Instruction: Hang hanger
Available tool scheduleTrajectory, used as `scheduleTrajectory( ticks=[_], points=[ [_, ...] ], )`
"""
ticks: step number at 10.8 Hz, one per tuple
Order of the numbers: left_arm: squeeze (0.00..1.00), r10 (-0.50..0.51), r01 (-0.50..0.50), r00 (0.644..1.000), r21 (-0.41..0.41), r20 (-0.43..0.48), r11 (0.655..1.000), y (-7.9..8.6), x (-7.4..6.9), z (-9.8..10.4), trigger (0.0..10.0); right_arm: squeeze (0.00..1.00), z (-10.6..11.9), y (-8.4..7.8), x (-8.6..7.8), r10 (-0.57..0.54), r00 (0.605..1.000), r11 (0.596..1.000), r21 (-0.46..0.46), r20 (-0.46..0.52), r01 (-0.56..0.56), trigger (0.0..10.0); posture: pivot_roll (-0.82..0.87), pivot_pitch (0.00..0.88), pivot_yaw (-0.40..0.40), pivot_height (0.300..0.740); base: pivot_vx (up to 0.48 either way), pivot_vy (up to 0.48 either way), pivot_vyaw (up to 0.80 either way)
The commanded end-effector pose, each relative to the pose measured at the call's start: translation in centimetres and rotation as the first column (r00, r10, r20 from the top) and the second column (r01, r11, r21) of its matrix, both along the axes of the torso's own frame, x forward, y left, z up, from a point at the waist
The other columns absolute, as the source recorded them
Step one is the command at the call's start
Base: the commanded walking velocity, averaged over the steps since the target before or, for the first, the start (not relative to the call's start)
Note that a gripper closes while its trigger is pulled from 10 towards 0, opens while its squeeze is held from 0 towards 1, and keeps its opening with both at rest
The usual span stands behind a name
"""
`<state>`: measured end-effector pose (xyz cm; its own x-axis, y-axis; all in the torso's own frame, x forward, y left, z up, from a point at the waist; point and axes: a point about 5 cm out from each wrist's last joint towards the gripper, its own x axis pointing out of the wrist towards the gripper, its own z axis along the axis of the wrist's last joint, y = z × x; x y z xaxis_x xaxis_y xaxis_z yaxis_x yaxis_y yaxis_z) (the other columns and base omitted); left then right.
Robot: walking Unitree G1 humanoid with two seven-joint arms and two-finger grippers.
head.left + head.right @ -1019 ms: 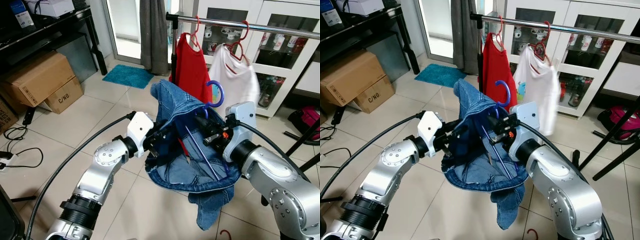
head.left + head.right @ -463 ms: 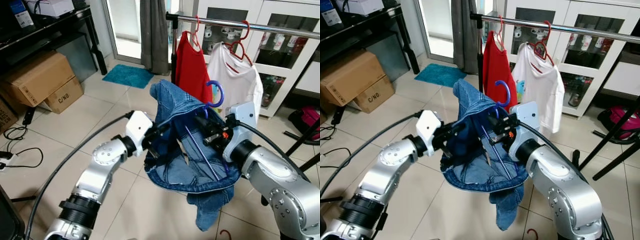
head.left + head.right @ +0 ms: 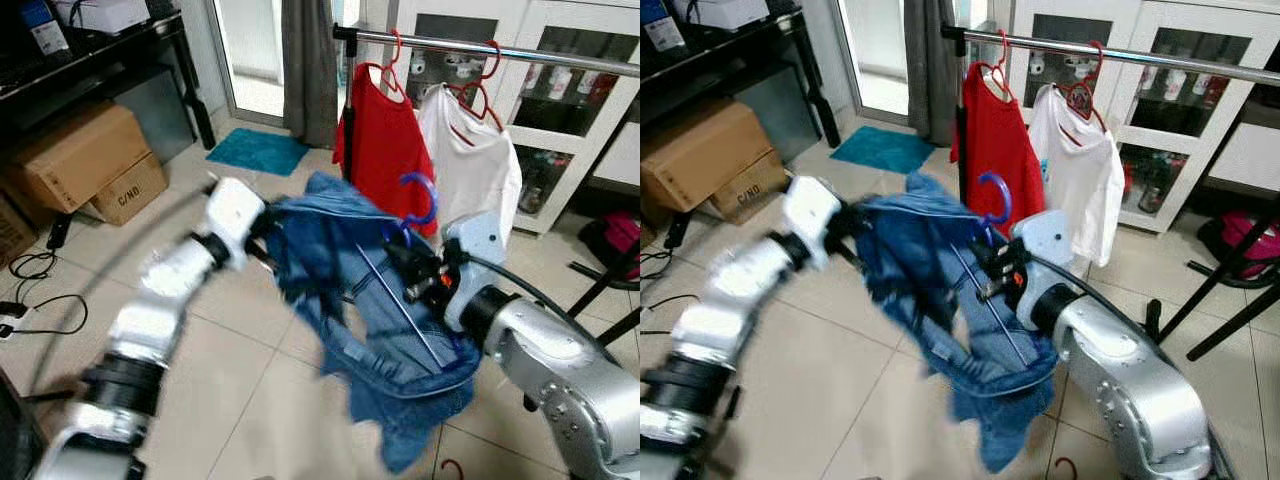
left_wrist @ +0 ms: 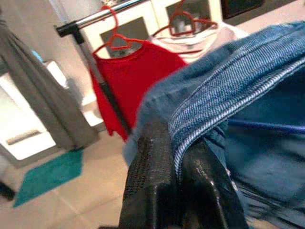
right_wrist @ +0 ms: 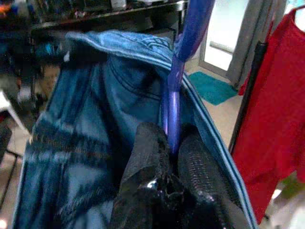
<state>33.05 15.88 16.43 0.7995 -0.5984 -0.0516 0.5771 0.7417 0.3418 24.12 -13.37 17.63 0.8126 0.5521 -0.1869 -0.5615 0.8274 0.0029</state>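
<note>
At 9 o'clock I see cardboard boxes (image 3: 75,160) on the tiled floor. My left gripper (image 4: 174,167), reaching toward 1 o'clock from my left arm, has its fingers (image 4: 152,176) pressed together on the hem of the blue denim garment (image 3: 350,290), pulling it out to the left; this arm is motion-blurred in the head views. At centre the denim garment drapes over the purple hanger (image 3: 415,205), whose hook points up toward 12 o'clock, below the rail and just in front of the red shirt. My right gripper (image 5: 172,150), at 4 o'clock of the hook, is clamped on the purple hanger's neck. At 12 to 1 o'clock the metal rail (image 3: 480,47) carries a red shirt (image 3: 385,145) and a white shirt (image 3: 470,165) on red hangers. Behind them stands a white glass-door cabinet (image 3: 575,60).
</note>
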Motion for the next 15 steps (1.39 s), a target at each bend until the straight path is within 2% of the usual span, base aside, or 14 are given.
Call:
scheduleTrajectory(
  ticks=[1, 2, 3, 5, 6, 9, 13, 15],
  points=[
    [0.00, 0.050, -0.051, 0.998, 0.020, 0.044, 0.999, 1.5, 0.5, 1.6, 0.0, 0.00, 0.3, -0.2, -0.1, 0.023, 0.999, 1.000, -0.015, 0.022, -0.023, 0.0, -0.15, 0.000, 0.088, 0.740, 0.000, 0.000, 0.00],
    [0.00, 0.087, -0.092, 0.993, 0.069, 0.074, 0.993, 4.4, 0.8, 3.4, 0.0, 0.00, 0.0, -0.4, -1.0, 0.121, 0.993, 0.991, -0.065, 0.012, -0.120, 0.0, -0.14, 0.004, 0.081, 0.740, 0.000, 0.000, 0.00],
    [0.00, 0.110, -0.116, 0.991, 0.087, 0.075, 0.989, 6.0, 0.8, 4.2, 0.0, 0.00, -0.2, -0.4, -1.5, 0.171, 0.985, 0.982, -0.082, -0.002, -0.170, 0.0, -0.14, 0.019, 0.077, 0.740, 0.000, 0.000, 0.00],
    [0.00, 0.201, -0.206, 0.978, 0.099, 0.061, 0.973, 8.8, 1.0, 4.8, 0.0, 0.00, -0.3, 0.0, -3.0, 0.312, 0.950, 0.946, -0.086, -0.019, -0.312, 0.0, -0.13, 0.029, 0.081, 0.740, 0.000, 0.000, 0.00],
    [0.00, 0.271, -0.275, 0.961, 0.103, 0.053, 0.956, 9.9, 1.2, 4.7, 0.0, 0.00, 0.0, 0.2, -3.7, 0.367, 0.930, 0.929, -0.047, -0.009, -0.367, 0.0, -0.13, 0.031, 0.085, 0.740, 0.000, 0.000, 0.00],
    [0.00, 0.394, -0.393, 0.919, 0.092, 0.001, 0.915, 11.1, 1.5, 3.1, 0.0, 0.00, 1.8, -0.8, -4.3, 0.402, 0.912, 0.906, 0.114, 0.079, -0.409, 0.0, -0.14, 0.032, 0.085, 0.740, 0.000, 0.000, 0.00],
    [0.00, 0.405, -0.404, 0.910, 0.034, -0.084, 0.914, 11.4, 1.4, 1.7, 0.0, 0.00, 2.6, -1.8, -4.7, 0.397, 0.909, 0.886, 0.208, 0.123, -0.415, 0.0, -0.14, 0.027, 0.089, 0.740, 0.000, 0.000, 0.00],
    [0.00, 0.373, -0.370, 0.917, 0.047, -0.139, 0.928, 11.2, 1.3, 0.6, 0.0, 0.00, 3.0, -2.2, -4.4, 0.367, 0.919, 0.887, 0.243, 0.146, -0.393, 0.0, -0.14, 0.023, 0.092, 0.740, 0.000, 0.000, 0.00]
  ],
)
